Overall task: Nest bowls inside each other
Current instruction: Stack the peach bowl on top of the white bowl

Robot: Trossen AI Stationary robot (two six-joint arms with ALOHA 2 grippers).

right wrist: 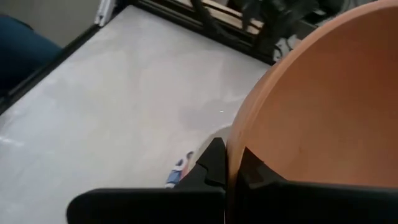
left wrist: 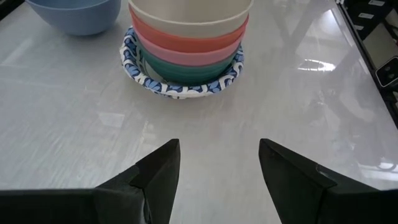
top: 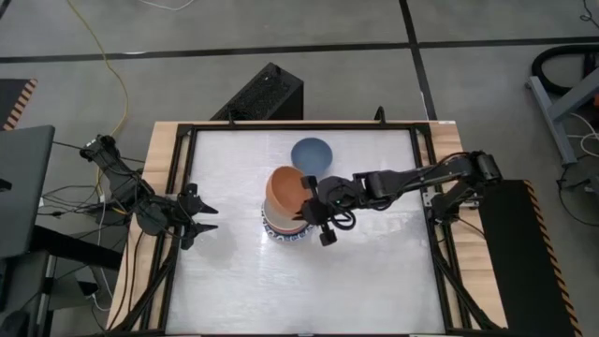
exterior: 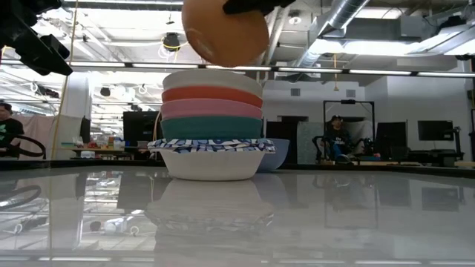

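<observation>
A stack of nested bowls [exterior: 212, 130] stands mid-table: a white bowl with a blue patterned rim [left wrist: 180, 87] at the bottom, then teal, pink, red and cream ones. An orange bowl [top: 285, 192] hangs tilted just above the stack [top: 285, 227], with my right gripper [right wrist: 231, 163] shut on it. A blue bowl [top: 312, 153] rests on its base on the table behind the stack. My left gripper [left wrist: 217, 168] waits open at the table's left side [top: 208, 217], pointing toward the stack. My right gripper pinches the orange bowl's rim [right wrist: 235, 134], one finger on each side of the wall. The fingers come from the table's right, slanting down. The bowl [exterior: 225, 30] is lifted clear and tilted, its rounded underside above the cream bowl's rim.
A black frame [top: 426, 187] runs round the white tabletop. There is open table in front of the stack and to both its sides. Beyond the far edge lie a black box [top: 265, 94] and cables; people sit in the room behind [exterior: 335, 137].
</observation>
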